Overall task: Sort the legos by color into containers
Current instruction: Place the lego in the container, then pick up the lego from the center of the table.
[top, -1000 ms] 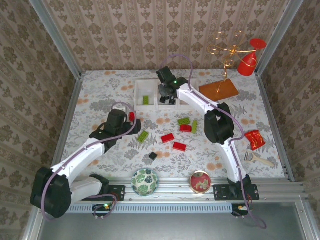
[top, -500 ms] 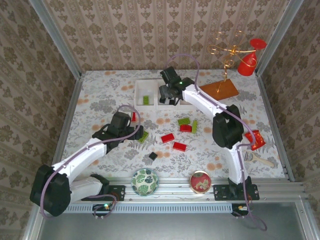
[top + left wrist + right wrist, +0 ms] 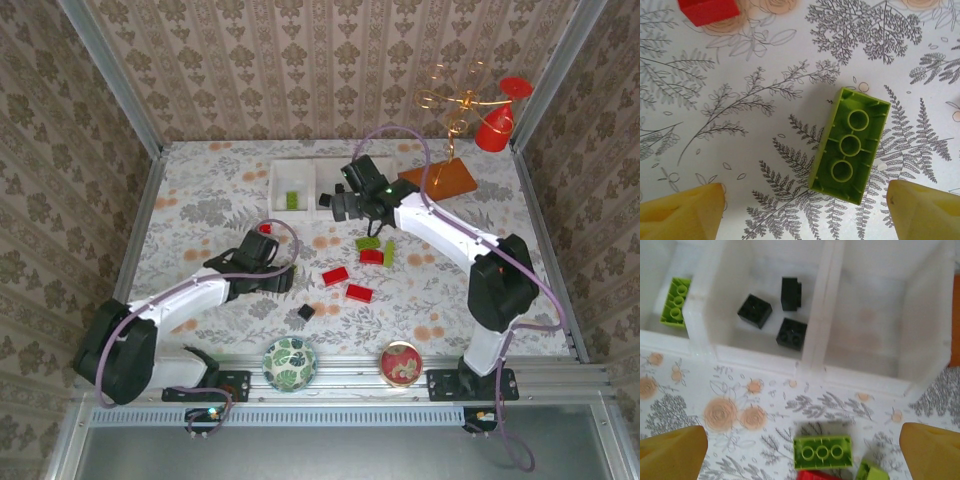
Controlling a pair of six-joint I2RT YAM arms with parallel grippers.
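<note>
Legos (image 3: 358, 293) part-sorted. White tray (image 3: 815, 315) sits at far side of counter (image 3: 200, 210): left compt has one lime brick (image 3: 675, 302), mid compt three black cubes (image 3: 755, 310), right compt no brick yet. Loose on counter: a lime/red cluster (image 3: 371, 256) just in front of tray, two red bricks (image 3: 335, 276) nearer the bases, a lone black cube (image 3: 306, 312) nearer still, and a stray red brick (image 3: 267, 228) by the left arm.

Step in hand, as I read it: pick of a green. Left tool (image 3: 805, 200) hangs open over an upturned lime brick (image 3: 850, 145), hollow side up, w/ fingers (image 3: 682, 212) either side and not touching. In the wrist view the brick lies nearer the right-hand finger and a bit skewed. Right tool (image 3: 802, 440) is also open w/ nothing in it, just in front of tray, and a second loose lime brick (image 3: 822, 452) is right under it.

Nxt, left: come down, centre on the brick or twist to square up, pinch across the short sides, lift, then carry to left compt w/ the other lime. Right arm is close by the tray, so prob best to approach from the tray's left end.

Nxt, right: take the lime below it to the left compt, or a red to the right compt, prob the bin meant for reds.
</note>
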